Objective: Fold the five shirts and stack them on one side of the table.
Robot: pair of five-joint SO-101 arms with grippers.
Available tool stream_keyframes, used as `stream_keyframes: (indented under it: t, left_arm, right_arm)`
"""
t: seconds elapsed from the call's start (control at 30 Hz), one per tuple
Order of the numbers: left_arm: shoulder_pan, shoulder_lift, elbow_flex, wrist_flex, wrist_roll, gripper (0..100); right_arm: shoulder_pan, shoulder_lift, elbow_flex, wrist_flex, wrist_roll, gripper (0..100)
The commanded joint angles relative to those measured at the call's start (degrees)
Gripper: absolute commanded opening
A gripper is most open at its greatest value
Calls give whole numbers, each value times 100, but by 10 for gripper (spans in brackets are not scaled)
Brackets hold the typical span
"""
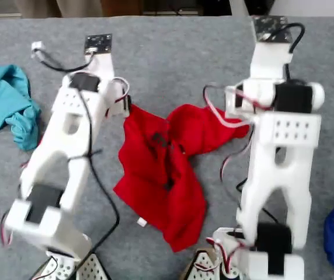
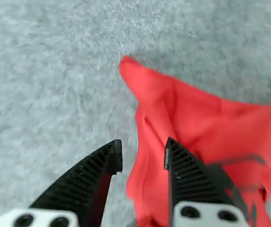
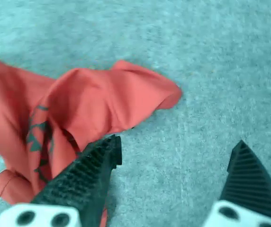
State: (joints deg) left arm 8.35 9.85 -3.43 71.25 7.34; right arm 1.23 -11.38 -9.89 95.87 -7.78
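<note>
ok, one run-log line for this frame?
red shirt: crumpled, unfolded, middle of table | left hand: open over its edge | right hand: open beside it | teal shirt: crumpled at edge

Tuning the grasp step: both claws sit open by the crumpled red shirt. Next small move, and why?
Probably close the left claw on the crumpled red fabric shirt: in the left wrist view the shirt's edge lies between its open jaws. The right claw is open over the bare grey felt-like table beside the sleeve tip, so it likely needs to shift onto cloth first.
</note>
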Motion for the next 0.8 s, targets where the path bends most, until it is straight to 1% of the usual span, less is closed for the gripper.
stream_keyframes:
  t: [0.0,0.17,0.3,0.37,0.47,0.6,0.67,0.77]
  left_arm:
    - [9,945,-1125,-70,273,160]
    - [-123,2158,-2154,-62,484,157]
    - [-149,2774,-2532,-53,484,156]
    - [-149,2870,-2558,-53,457,125]
    - [-105,2923,-2602,105,413,19]
    - [-97,2932,-2585,141,343,19]
    - [-105,2932,-2567,141,325,19]
    - [-105,2897,-2602,237,325,19]
  right_arm:
    - [242,356,-347,-70,62,354]
    - [286,681,-321,-114,62,354]
    - [286,945,-338,-273,35,354]
    - [286,1112,-330,-440,26,354]
    - [268,1464,-242,-879,18,354]
    - [268,2220,4,-1785,-9,354]
    - [277,2651,84,-2242,-229,354]
    - [242,3371,75,-2549,-501,354]
